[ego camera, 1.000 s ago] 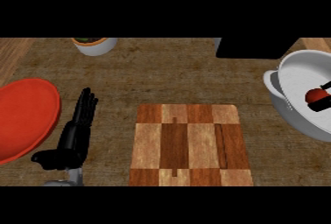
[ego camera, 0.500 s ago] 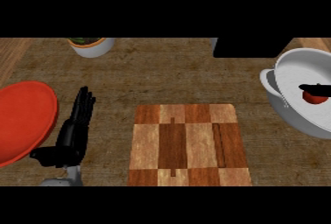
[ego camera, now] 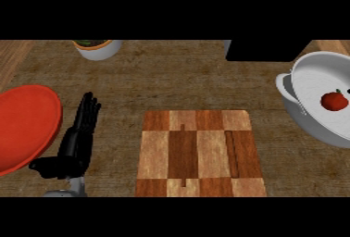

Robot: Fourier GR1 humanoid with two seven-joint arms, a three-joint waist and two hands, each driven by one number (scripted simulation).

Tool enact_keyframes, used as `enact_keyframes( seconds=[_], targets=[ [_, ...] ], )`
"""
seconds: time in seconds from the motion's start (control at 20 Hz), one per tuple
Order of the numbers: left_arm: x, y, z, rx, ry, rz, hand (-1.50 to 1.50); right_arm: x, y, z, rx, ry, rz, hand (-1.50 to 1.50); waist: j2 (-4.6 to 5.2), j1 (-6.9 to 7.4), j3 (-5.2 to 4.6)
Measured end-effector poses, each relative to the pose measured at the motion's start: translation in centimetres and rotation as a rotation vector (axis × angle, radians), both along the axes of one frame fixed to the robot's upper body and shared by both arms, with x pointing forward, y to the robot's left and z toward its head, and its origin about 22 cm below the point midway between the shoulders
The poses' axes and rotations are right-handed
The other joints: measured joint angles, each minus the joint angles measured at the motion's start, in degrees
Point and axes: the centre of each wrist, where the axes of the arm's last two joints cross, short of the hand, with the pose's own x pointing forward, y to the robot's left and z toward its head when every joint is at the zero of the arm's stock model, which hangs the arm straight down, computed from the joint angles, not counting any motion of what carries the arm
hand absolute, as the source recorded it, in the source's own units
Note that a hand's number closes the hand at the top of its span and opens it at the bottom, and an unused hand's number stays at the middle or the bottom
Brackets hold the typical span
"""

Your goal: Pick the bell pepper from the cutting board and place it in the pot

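**Pepper lay in the pot, one hand resting by the board**

Where the white pot (ego camera: 315, 99) sat at about three o'clock on the counter (ego camera: 171, 78), cut off by the view's right edge, the bell pepper (ego camera: 334, 100) lay inside it on the pale floor of the vessel. It was small, round and red, with a short dark green stem at its top, and it touched no hand. It showed against the pot's far side, near the edge of the view.

Only one hand was in full view. The left hand (ego camera: 75, 143) lay at about eight o'clock, well apart from the pepper, with the whole cutting board (ego camera: 199, 152) between them. Its fingers (ego camera: 87, 109) were straight and close together, pointing toward twelve o'clock, the thumb sticking out toward the red plate (ego camera: 24, 127); they held nothing. The right hand showed only a black fingertip at the right edge.

By count: one bell pepper, one pot, one chequered wooden cutting board at six o'clock with nothing on it, one red plate at nine o'clock partly cut off by the left edge, one small pale bowl (ego camera: 99, 47) at eleven o'clock with something dark in it that I could not make out, and one black block (ego camera: 270, 50) at one o'clock.
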Motion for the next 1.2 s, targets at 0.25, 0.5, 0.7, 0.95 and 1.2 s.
enact_keyframes(
  seconds=[0.25,0.5,0.7,0.95,1.2],
  targets=[
    [0.1,-0.3,0.0,0.003,0.003,0.000,0.00,-3.4,-3.3,-0.5,-0.004,-0.072,-0.024,-1.50,0.02,0.01,0.01],
    [0.0,-0.2,-0.2,0.006,-0.002,0.000,0.00,-6.3,-5.4,-1.2,-0.019,-0.121,-0.030,-1.50,0.02,0.07,0.01],
    [0.6,-0.4,-0.1,0.004,-0.002,0.000,0.00,-8.4,-6.8,-1.4,-0.025,-0.130,-0.032,-1.50,0.03,0.05,0.02],
    [0.1,0.2,-0.3,-0.001,0.001,-0.001,0.00,-10.8,-8.4,-1.2,-0.026,-0.154,-0.072,-1.50,0.01,0.11,0.03],
    [-0.2,-0.5,0.2,-0.002,-0.001,-0.002,0.00,-12.6,-9.8,-0.6,-0.021,-0.202,-0.146,-1.50,0.01,0.15,0.07]
  ],
)
